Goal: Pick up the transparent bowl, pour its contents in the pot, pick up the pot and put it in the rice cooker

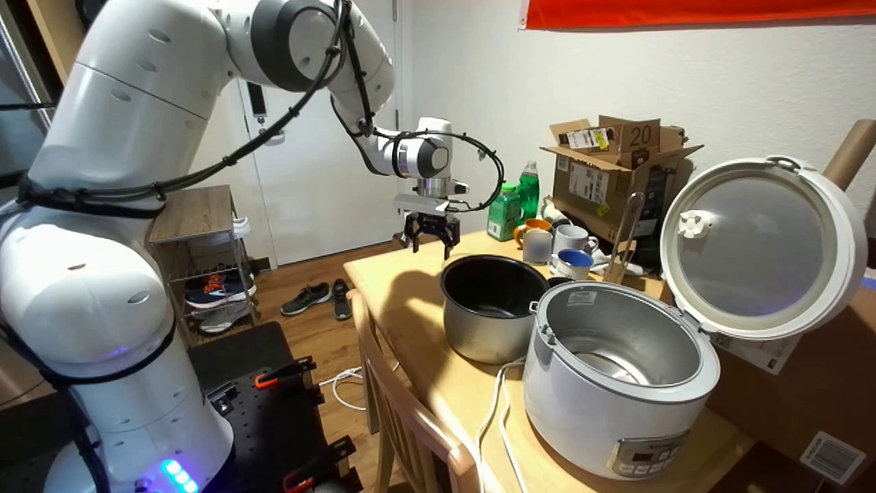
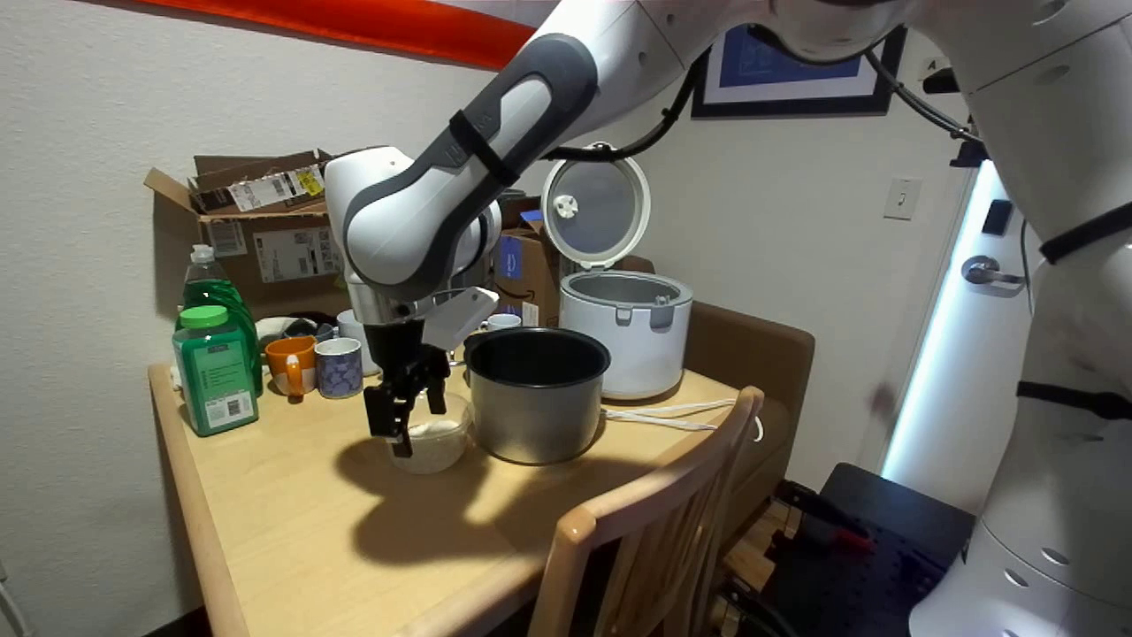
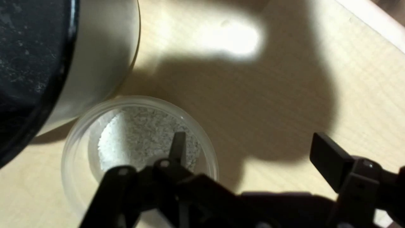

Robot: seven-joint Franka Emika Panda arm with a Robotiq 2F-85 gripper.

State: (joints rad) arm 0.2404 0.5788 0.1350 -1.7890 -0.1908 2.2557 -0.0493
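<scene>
White robot arm (image 1: 130, 130) arching over a wooden table (image 2: 292, 531).
The rice cooker (image 1: 588, 418) is standing with its lid (image 1: 753, 246) tipped up, and the dark grey pot (image 2: 535, 420) is sitting near it. Just beside the pot, the transparent bowl (image 2: 442, 453) is resting. The gripper (image 1: 432, 250) is hanging near the bowl, its fingers (image 3: 330, 161) standing wide apart, one overlapping it in the wrist view. White grains (image 3: 152, 126) are lying inside.
</scene>
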